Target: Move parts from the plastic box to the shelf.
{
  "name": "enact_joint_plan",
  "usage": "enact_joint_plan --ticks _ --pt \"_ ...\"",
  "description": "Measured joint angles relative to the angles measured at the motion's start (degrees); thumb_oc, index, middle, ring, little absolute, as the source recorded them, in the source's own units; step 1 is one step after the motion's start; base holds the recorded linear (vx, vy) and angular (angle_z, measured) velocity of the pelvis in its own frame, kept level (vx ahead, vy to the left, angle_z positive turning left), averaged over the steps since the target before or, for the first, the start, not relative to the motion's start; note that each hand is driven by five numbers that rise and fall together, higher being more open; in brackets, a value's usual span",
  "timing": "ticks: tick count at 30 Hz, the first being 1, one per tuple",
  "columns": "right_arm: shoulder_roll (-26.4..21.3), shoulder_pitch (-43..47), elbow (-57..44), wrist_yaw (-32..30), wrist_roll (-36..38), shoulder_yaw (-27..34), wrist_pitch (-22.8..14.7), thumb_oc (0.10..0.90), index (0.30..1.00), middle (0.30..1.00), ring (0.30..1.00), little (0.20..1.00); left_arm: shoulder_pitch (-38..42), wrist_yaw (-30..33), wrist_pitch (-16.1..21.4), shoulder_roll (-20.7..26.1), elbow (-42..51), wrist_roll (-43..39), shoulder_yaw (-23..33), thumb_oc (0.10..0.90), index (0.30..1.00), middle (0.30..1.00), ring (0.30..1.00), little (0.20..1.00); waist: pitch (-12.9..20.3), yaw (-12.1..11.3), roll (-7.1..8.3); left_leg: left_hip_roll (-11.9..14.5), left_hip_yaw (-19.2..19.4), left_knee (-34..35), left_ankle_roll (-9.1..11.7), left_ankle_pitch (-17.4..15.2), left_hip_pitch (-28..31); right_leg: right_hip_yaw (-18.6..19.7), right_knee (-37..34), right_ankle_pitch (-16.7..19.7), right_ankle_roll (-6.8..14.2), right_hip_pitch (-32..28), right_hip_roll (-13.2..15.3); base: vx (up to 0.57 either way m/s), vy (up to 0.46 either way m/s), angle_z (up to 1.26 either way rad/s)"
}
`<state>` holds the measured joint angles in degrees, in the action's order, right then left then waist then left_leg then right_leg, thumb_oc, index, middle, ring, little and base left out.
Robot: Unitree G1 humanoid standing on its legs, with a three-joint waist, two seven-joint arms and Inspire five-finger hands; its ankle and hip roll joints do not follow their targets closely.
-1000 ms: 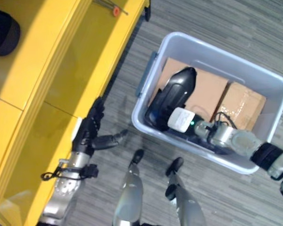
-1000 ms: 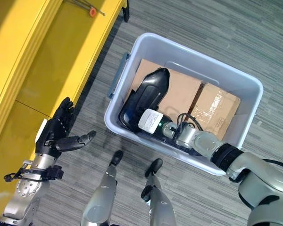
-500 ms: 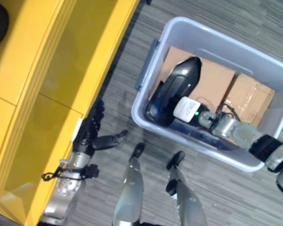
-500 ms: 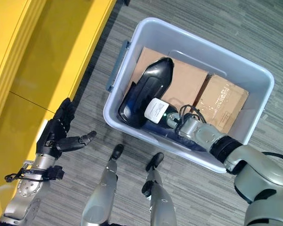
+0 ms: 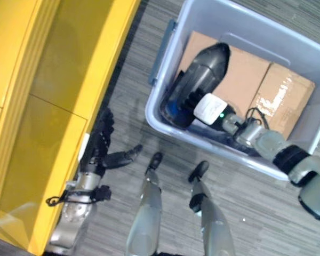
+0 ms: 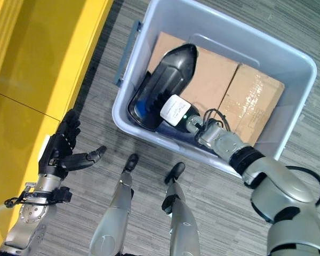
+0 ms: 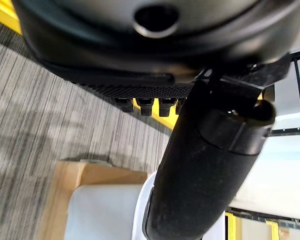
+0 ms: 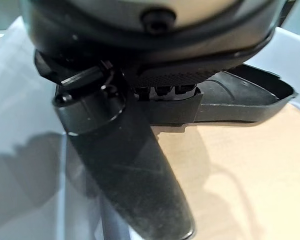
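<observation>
The grey plastic box (image 5: 156,109) stands on the floor at the upper right. A long black part (image 5: 200,74) lies slanted in it on top of the left of two cardboard boxes (image 5: 240,69). My right hand (image 5: 209,108), with a white cover, sits at the part's near end inside the box. In the right wrist view the black part (image 8: 240,100) lies just past the hand and the thumb (image 8: 125,155) sticks out straight, clear of it. My left hand (image 5: 98,149) hangs open beside the yellow shelf (image 5: 53,69), holding nothing.
The second cardboard box (image 5: 285,98) takes up the far right of the plastic box. A blue piece (image 5: 173,111) shows under the black part's near end. Grey striped carpet (image 5: 122,122) runs between the shelf and the box.
The whole picture has shifted, so the box and shelf now sit higher in view. My right hand stays at the black part's near end. The left hand has moved down and sideways.
</observation>
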<state>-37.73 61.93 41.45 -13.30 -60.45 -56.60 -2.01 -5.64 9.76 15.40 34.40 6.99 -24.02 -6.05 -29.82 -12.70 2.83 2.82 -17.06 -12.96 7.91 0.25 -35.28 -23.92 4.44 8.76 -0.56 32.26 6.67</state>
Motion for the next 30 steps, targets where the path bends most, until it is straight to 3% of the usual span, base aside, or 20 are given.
enact_joint_plan --ticks 4,6,7,8,9,10,11,13,16,18,21,26,30 --pt "3.1 -0.7 4.0 -4.0 3.3 4.5 2.7 0.400 0.300 0.300 0.300 0.300 -0.2 0.0 0.0 -2.6 -0.2 -0.1 -0.6 0.900 1.000 1.000 1.000 1.000 0.4 -0.5 -0.27 0.8 0.4 1.5 -0.1 0.1 -0.8 0.0 0.1 -1.0 2.1 1.5 0.0 0.00 0.022 -0.06" --pt "3.9 -1.4 6.9 -5.1 5.6 5.7 3.3 0.400 0.300 0.300 0.300 0.300 -0.2 -0.3 0.0 -3.4 -0.1 -0.1 -1.5 0.900 1.000 1.000 1.000 1.000 2.5 -1.3 -0.66 0.6 1.2 3.5 0.0 0.2 -1.3 -0.2 3.3 -2.7 2.8 4.3 1.3 0.00 0.042 0.28" --pt "3.7 -1.8 8.5 -5.1 6.3 5.6 3.7 0.400 0.300 0.300 0.300 0.300 0.4 0.0 0.0 -3.9 -1.1 -0.1 -2.1 0.900 1.000 1.000 1.000 1.000 3.7 -1.8 -0.83 -0.6 2.3 -2.2 -0.8 -0.3 -2.5 -0.2 0.2 -2.9 3.3 3.8 1.3 0.00 0.037 0.06" --pt "3.8 -2.4 8.7 -5.1 6.9 5.1 3.4 0.400 0.300 0.300 0.300 0.300 -0.6 0.0 0.0 -4.6 -1.9 -0.1 -2.5 0.900 1.000 1.000 1.000 1.000 4.5 -3.2 -2.38 0.9 2.1 -1.1 -1.2 -0.4 0.1 -0.6 0.8 -4.5 5.8 3.2 0.3 0.00 0.015 -0.22" --pt "3.9 -3.2 8.6 -5.2 7.3 5.3 3.3 0.400 0.300 0.300 0.300 0.300 -0.4 0.0 0.0 -4.8 -2.1 -0.1 -2.6 0.900 1.000 1.000 1.000 1.000 4.8 -3.3 -2.98 1.8 3.2 0.6 -1.2 0.1 0.6 0.7 7.5 -4.5 2.3 5.5 0.9 0.01 0.003 0.09" --pt "4.1 -4.7 8.8 -5.7 7.7 6.1 3.8 0.400 0.300 0.300 0.300 0.300 -0.2 0.0 0.1 -4.2 -1.6 -0.1 -2.8 0.900 1.000 1.000 1.000 1.000 4.9 -1.9 -2.62 0.6 3.0 1.4 -1.1 0.2 1.3 2.1 10.0 -7.6 3.8 3.8 2.6 0.01 0.006 0.54" --pt "4.2 -5.3 9.2 -5.8 7.8 7.1 3.7 0.400 0.300 0.300 0.300 0.300 0.3 0.0 0.2 -4.1 -1.7 -0.1 -2.9 0.900 1.000 1.000 1.000 1.000 5.0 -2.0 -2.37 0.4 2.4 2.0 -1.2 0.2 2.0 1.1 6.9 -5.2 2.4 2.2 2.3 0.00 0.013 0.49" --pt "4.1 -6.4 8.8 -5.4 9.0 8.0 3.6 0.400 0.300 0.300 0.300 0.300 0.2 0.0 0.1 -4.1 -1.7 -0.1 -3.0 0.900 1.000 1.000 1.000 1.000 5.0 -3.4 -2.37 1.1 2.7 2.6 -1.7 0.7 3.5 1.0 3.8 -4.4 3.1 0.0 1.3 -0.01 0.025 -0.13" --pt "0.4 -12.3 3.1 -5.4 9.6 7.9 3.0 0.400 0.300 0.300 0.300 0.300 -0.4 0.0 0.0 -4.1 -1.8 -0.2 -3.3 0.900 1.000 1.000 1.000 1.000 5.0 -2.9 -2.21 0.5 3.7 4.6 -2.1 2.3 7.7 1.2 -0.9 -1.5 3.0 -5.5 1.4 0.00 0.005 -0.04" --pt "-2.8 -14.2 -0.5 -3.2 11.2 7.1 1.7 0.400 0.300 0.300 0.300 0.300 0.4 0.0 0.0 -3.7 -1.8 -0.3 -3.1 0.900 1.000 1.000 1.000 1.000 5.0 -1.9 -1.38 -0.8 4.4 5.1 -2.3 2.4 10.3 1.4 -3.5 2.1 1.0 -9.1 2.0 0.01 0.002 0.03" --pt "-7.2 -16.5 -6.0 -1.4 11.1 6.0 -0.1 0.400 0.300 0.300 0.300 0.300 1.9 -0.1 0.0 -3.6 -1.9 -0.4 -2.7 0.900 1.000 1.000 1.000 1.000 4.4 -1.4 -0.32 -1.0 5.3 5.5 -2.9 1.8 13.9 1.4 -5.7 2.7 0.6 -13.3 1.9 0.02 0.012 -0.01" --pt "-10.3 -17.7 -12.1 0.4 11.1 6.1 -1.9 0.400 0.300 0.300 0.300 0.300 2.4 -0.4 -0.1 -2.7 -2.0 -0.3 -2.6 0.900 1.000 1.000 1.000 1.000 4.1 0.2 0.30 -0.9 5.6 8.0 -3.1 1.6 19.5 1.3 -8.2 3.1 1.1 -18.9 1.8 0.05 0.012 0.00" --pt "-15.4 -19.6 -20.9 1.1 11.1 9.3 -3.1 0.400 0.300 0.300 0.300 0.300 1.6 -0.7 -0.2 -1.8 -1.9 -0.3 -0.1 0.900 1.000 1.000 1.000 1.000 4.3 1.4 0.93 -0.8 5.6 8.8 -3.2 1.4 22.1 1.3 -9.3 3.3 1.3 -21.5 1.5 0.08 0.017 0.00"
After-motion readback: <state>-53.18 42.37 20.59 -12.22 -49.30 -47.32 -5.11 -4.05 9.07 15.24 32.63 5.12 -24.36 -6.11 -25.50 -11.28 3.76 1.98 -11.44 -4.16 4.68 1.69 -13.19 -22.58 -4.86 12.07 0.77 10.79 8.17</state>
